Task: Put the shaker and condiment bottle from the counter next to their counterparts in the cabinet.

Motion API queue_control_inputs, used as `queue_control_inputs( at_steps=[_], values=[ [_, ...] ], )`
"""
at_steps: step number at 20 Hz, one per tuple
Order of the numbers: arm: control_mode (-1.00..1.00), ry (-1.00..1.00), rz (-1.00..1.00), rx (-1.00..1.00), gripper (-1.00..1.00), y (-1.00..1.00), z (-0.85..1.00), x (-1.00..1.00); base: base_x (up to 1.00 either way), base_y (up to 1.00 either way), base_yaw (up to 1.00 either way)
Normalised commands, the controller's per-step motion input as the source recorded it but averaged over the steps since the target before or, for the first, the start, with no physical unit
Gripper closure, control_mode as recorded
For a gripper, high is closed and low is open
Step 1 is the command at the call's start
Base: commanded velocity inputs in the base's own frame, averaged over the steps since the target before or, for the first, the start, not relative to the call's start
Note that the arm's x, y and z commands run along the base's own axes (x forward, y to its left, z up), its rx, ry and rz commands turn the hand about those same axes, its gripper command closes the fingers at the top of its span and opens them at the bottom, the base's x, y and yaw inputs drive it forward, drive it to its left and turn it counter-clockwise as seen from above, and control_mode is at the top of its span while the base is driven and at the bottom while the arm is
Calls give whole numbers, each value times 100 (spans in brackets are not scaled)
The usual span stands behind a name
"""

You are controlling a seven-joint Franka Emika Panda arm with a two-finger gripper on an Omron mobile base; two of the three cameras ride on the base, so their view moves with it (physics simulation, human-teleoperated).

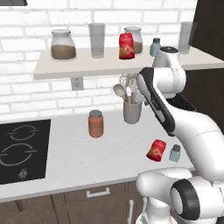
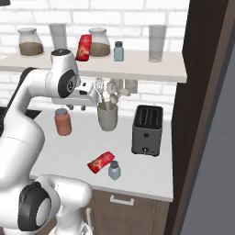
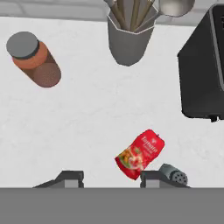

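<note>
The red condiment bottle point(image 1: 156, 150) point(image 2: 101, 162) point(image 3: 140, 154) lies on its side on the white counter. The small pale blue shaker point(image 1: 175, 153) point(image 2: 114, 170) point(image 3: 174, 175) stands upright right beside it. Their counterparts, a red bottle point(image 1: 126, 46) point(image 2: 83, 47) and a shaker point(image 1: 155, 47) point(image 2: 119, 51), stand on the off-white cabinet shelf point(image 1: 109, 66) point(image 2: 147, 69). My gripper point(image 2: 77, 108) point(image 3: 110, 179) hangs high above the counter, pointing down, open with nothing between its fingers. In the hand view the bottle lies between the two fingertips, near the right one.
An orange-brown jar point(image 1: 96, 124) point(image 2: 63, 122) point(image 3: 33, 57), a grey utensil holder point(image 1: 132, 109) point(image 2: 107, 114) point(image 3: 129, 39) and a dark toaster point(image 2: 147, 130) point(image 3: 203, 65) stand on the counter. A stovetop point(image 1: 22, 148) lies at the left. Glass jars and glasses share the shelf.
</note>
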Motion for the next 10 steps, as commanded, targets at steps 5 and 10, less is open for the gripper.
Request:
queue_control_inputs(
  at_steps=[5, 10],
  values=[
    [-100, 19, -10, 6, -100, -2, -39, -40, 0, 0, 0],
    [-100, 16, -13, 4, -100, -15, -24, -39, 0, 0, 0]
  ],
)
